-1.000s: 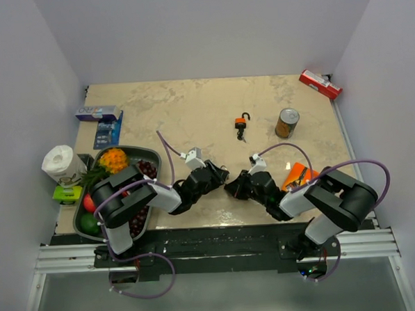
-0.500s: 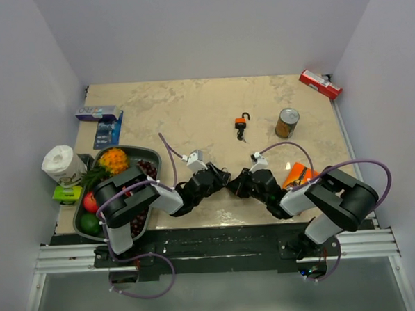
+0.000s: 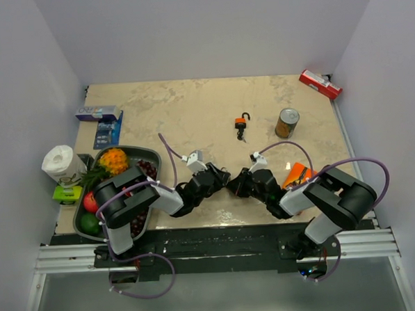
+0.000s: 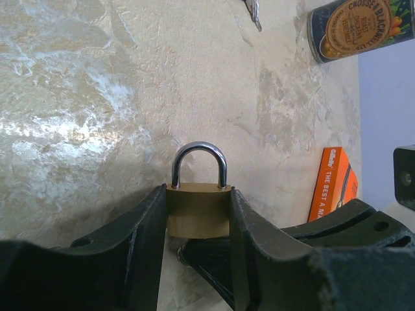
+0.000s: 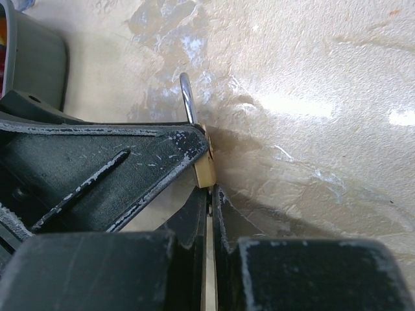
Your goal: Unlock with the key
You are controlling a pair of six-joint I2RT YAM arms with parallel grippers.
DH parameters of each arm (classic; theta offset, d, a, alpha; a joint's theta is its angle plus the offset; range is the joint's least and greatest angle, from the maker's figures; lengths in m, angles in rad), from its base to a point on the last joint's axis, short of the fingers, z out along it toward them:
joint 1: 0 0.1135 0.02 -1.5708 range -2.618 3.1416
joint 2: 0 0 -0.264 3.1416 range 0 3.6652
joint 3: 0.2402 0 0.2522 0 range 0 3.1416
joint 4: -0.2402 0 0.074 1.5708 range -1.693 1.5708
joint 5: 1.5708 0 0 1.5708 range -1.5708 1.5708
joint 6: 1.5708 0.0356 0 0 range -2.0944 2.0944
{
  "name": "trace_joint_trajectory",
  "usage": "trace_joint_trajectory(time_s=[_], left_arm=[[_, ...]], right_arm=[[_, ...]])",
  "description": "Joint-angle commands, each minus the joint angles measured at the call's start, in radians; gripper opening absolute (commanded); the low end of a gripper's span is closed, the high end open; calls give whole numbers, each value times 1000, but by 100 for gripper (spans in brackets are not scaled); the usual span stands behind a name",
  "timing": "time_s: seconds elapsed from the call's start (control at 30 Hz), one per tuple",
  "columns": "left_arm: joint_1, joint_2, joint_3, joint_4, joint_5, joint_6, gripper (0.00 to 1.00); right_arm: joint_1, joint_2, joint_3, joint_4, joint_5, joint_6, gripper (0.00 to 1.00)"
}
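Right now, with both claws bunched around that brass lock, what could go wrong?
The left gripper pinches the brass padlock only by its sides; a push from below might slide it out. The right gripper, shut, crowds right against it, so they could collide. What it holds is hidden.

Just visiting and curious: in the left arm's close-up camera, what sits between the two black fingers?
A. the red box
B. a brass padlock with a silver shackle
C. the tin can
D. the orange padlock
B: the left wrist view shows the brass padlock clamped between the fingers of the left end effector, its silver shackle sticking out past them.
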Motion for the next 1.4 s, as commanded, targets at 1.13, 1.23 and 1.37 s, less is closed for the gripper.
trace_joint_trajectory(time_s=[1.13,1.23,1.37], left_arm=[[-13,-281,27,-263,283,177,73],[-2,-290,27,-266,277,183,79],[18,-300,21,-233,286,185,83]], right_arm=[[-57,-507,-24,-92,99,-138,0],[-57,-506,-23,-90,94,-138,0],[-57,-500,-24,-84,91,-138,0]])
